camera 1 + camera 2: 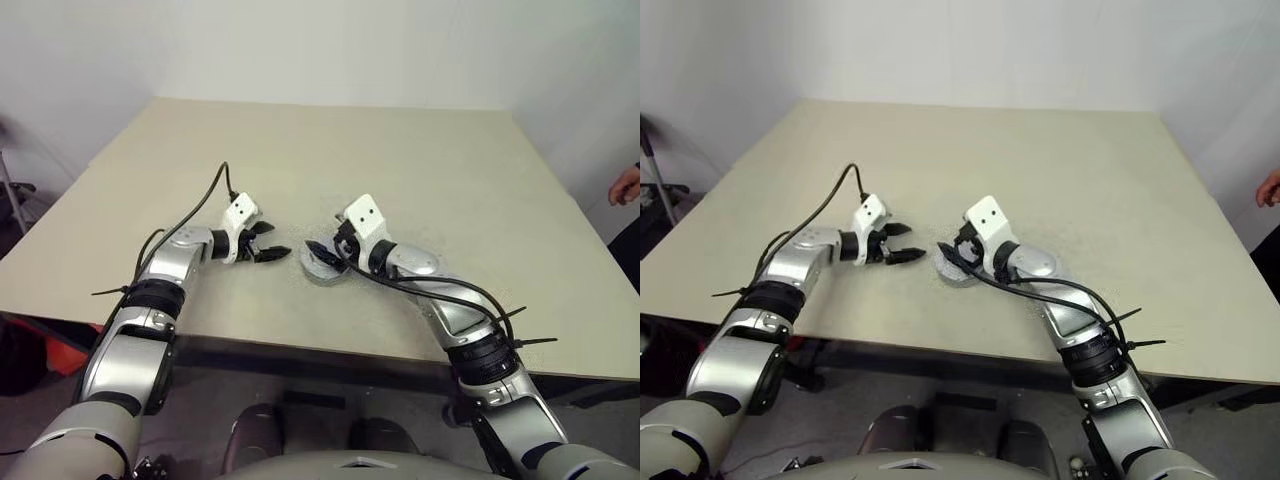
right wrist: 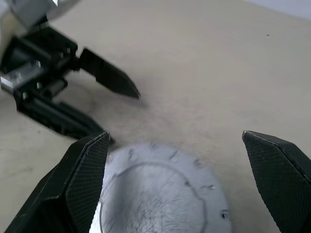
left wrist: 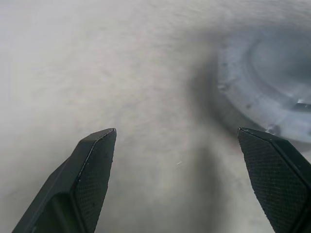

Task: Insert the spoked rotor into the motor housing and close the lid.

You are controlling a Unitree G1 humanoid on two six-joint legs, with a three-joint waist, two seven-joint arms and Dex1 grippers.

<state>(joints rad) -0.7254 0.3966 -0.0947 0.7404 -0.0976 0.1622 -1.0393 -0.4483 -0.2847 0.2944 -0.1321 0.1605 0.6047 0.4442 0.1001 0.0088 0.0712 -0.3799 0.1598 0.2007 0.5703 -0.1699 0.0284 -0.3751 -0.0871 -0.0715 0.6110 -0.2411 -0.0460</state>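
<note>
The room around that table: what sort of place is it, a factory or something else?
Probably a plain test room or lab, not a factory. A bare beige table stands against blank white walls, and the one work piece on it is a round silver lid. A person's hand shows at the edge.

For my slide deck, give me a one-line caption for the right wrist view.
Open right claw poised over the closed lid on the table, open left claw nearby.
</note>
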